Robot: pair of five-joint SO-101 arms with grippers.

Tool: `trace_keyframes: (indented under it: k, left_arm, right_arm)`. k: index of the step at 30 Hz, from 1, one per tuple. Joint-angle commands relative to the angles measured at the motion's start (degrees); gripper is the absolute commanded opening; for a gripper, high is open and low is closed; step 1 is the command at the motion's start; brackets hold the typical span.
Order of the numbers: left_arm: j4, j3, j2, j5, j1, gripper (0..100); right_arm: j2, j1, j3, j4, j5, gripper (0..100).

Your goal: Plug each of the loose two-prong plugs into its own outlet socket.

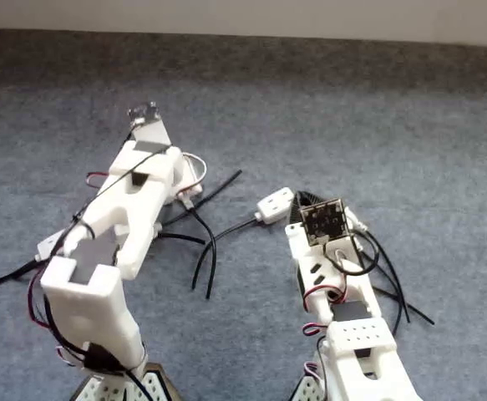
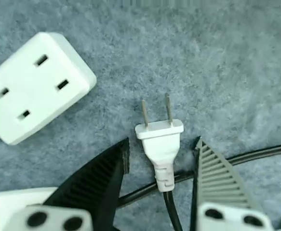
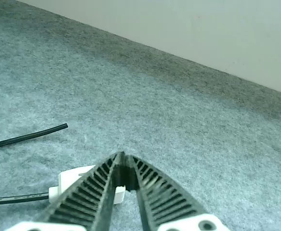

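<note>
A: Left gripper (image 2: 162, 144), state?
B: Open. Jaws stand either side of the two-prong plug (image 2: 158, 139), a small gap each side. The plug lies flat on the carpet (image 2: 236, 72) just beside the outlet block (image 2: 34, 86), prongs bare and outside the block's slots.
A: Right gripper (image 3: 124, 161)?
B: Closed, tips together, with a white cabled piece (image 3: 73, 180) directly behind the jaws. It is not pinched, but I cannot tell where it lies against the outlet block.

Grey carpet (image 1: 410, 117) carries a white outlet block (image 2: 34, 86), a white two-prong plug (image 2: 159, 142) and black cords (image 1: 203, 251).
</note>
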Motion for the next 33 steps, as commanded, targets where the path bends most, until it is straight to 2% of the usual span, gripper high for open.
trace_keyframes:
  k: [1,6,9,14,19,33]
  left_arm:
    - [8.9,-11.1,5.4,0.3,0.5,22]
    - [14.6,-20.2,11.5,1.4,-0.8,22]
    - [16.8,-22.6,12.1,4.0,-1.9,22]
    - [19.2,-24.7,12.0,4.2,-2.0,21]
    - [19.7,-26.0,12.0,3.9,-2.0,12]
    - [19.5,-25.5,12.7,3.8,-2.1,11]
  right_arm:
    - [-0.5,-0.3,3.3,-1.4,-0.3,0.7]
    - [-0.5,-0.3,3.3,-1.4,-0.3,0.7]
    - [-0.5,-0.3,3.3,-1.4,-0.3,0.7]
    - [-0.5,-0.3,3.3,-1.4,-0.3,0.7]
    - [-0.5,-0.3,3.3,-1.4,-0.3,0.7]
    - [-0.5,-0.3,3.3,-1.4,-0.3,0.7]
